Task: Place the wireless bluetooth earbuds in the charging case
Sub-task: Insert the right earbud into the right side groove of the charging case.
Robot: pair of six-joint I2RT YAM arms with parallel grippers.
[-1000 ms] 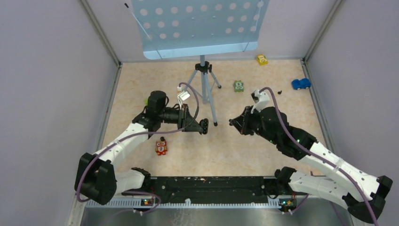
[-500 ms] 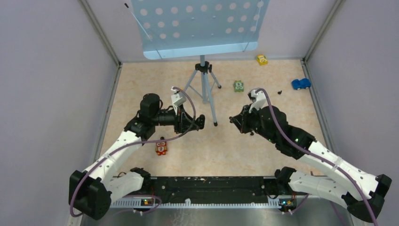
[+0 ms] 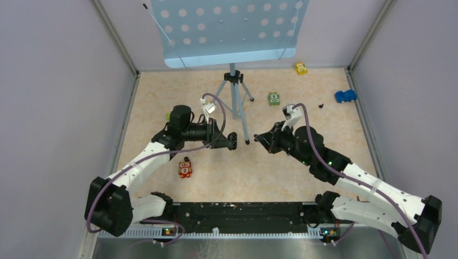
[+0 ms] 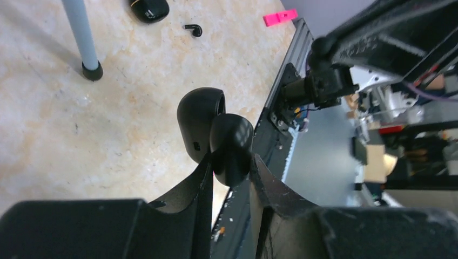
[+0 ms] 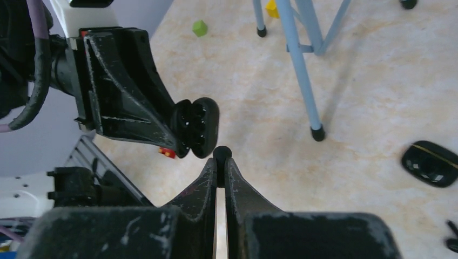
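Note:
The charging case (image 4: 216,132) is a black oval shell with its lid hinged open. My left gripper (image 4: 229,162) is shut on its lower half and holds it above the table. In the right wrist view the open case (image 5: 195,127) faces my right gripper (image 5: 222,162), which is shut on a tiny black earbud (image 5: 222,153) just to the right of the case's mouth, with a small gap between them. From above, the left gripper (image 3: 231,141) and right gripper (image 3: 259,138) point at each other mid-table. Another earbud (image 4: 193,29) lies loose on the table (image 3: 321,106).
A tripod (image 3: 235,97) with a blue perforated board stands behind the grippers; one foot (image 5: 318,131) is near the right gripper. A black oval object with a yellow stripe (image 5: 430,163) lies on the table. Toys around: red block (image 3: 185,169), green block (image 3: 274,98), yellow car (image 3: 301,68), blue car (image 3: 345,96).
My right gripper has moved left with the earbud, closing the gap to the case. The left arm shifted slightly and returned, still holding the case.

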